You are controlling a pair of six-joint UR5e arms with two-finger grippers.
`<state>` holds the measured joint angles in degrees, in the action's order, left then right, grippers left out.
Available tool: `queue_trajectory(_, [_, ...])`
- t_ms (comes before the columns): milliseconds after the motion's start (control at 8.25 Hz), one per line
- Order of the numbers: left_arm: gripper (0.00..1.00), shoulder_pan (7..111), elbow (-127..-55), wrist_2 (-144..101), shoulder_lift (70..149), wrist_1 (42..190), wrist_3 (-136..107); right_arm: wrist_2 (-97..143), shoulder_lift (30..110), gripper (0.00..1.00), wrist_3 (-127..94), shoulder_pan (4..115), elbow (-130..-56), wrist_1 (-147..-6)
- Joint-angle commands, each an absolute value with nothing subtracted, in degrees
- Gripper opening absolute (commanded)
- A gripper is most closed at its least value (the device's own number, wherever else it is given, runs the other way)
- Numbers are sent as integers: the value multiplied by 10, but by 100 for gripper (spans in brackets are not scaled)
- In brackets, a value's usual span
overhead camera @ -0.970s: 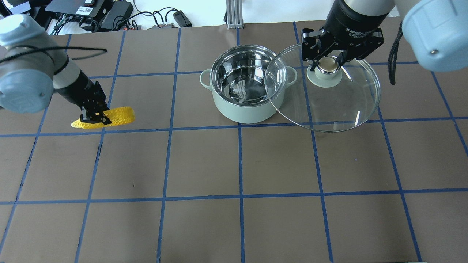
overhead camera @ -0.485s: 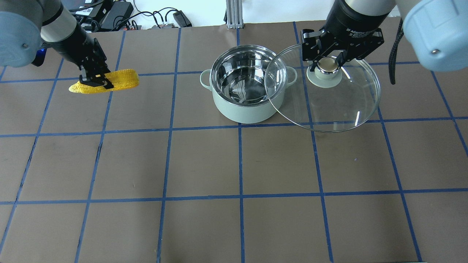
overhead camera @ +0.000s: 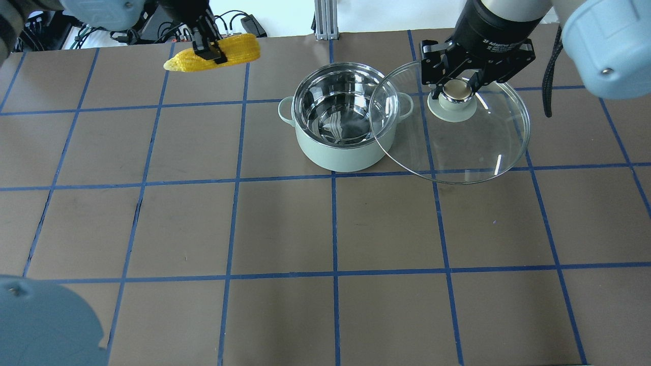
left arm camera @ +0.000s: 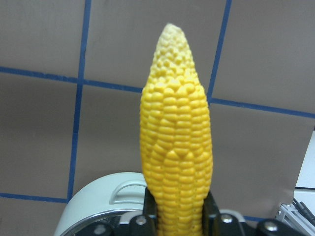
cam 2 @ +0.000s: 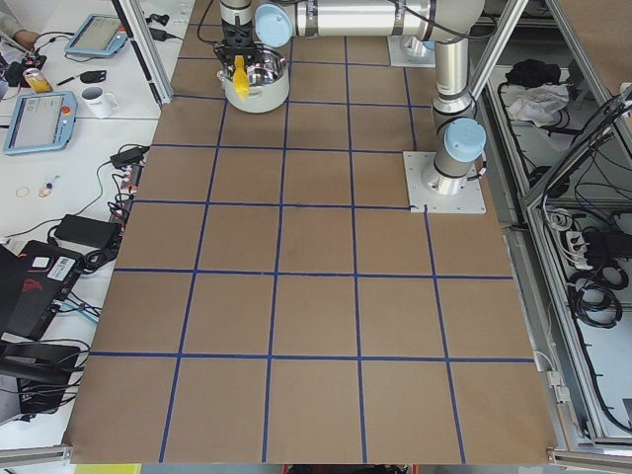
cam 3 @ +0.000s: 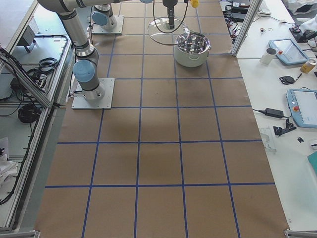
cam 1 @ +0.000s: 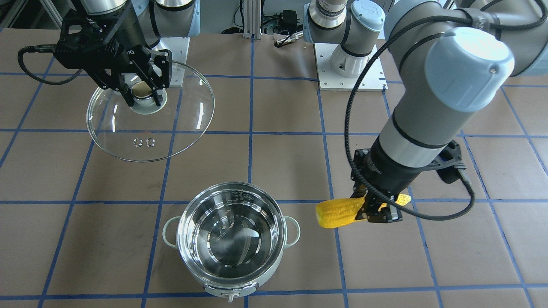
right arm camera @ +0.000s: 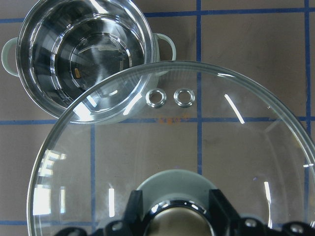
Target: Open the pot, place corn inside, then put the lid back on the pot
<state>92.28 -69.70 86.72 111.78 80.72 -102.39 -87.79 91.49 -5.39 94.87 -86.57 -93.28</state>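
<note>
Pot count: one pot (overhead camera: 335,155), uncovered, steel inside bare and shining, standing on the desk (overhead camera: 386,223).
Pot handles: two loops, one each side (overhead camera: 286,110) (overhead camera: 407,104).
Corn count: one corn (overhead camera: 239,47), and it was up in the air!
Corn place: on the pot's left, blunt end toward the pot, pointed tip aimed away, not yet over the rim.
Lid count: one lid (overhead camera: 468,142), glass, lifted off the pot.
Lid place: on the pot's right; from overhead its near edge overlapped the pot's rim.
Lid details: one knob (cam 1: 142,90), two vent rings (right arm camera: 157,98) (right arm camera: 185,97).
Tool count: two.
Left tool (overhead camera: 208,51): fingers clamped on the corn's thick part, the cob lying crosswise.
Right tool (overhead camera: 456,90): fingers closed round the knob, carrying the lid.
Change, corn: a second before it sat far out to the pot's left, already well above the desk; then it climbed, and by now it had swung in much nearer the pot.
Change, lid: none, it hung in the same spot by the pot.
Change, pot: none, it had not budged.
</note>
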Motion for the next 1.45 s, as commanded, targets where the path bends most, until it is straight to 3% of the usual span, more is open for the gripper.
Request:
queue_trajectory(0, [0, 1014, -605, 886, 1204, 805, -1107, -878, 915, 24, -54, 948, -866, -933])
queue_trajectory(727, [0, 1113, -601, 884, 1276, 769, -1153, -880, 915, 22, -44, 948, -866, -931])
queue_trajectory(1333, [0, 1121, -603, 879, 1290, 759, -1146, -880, 915, 22, -44, 948, -866, -930])
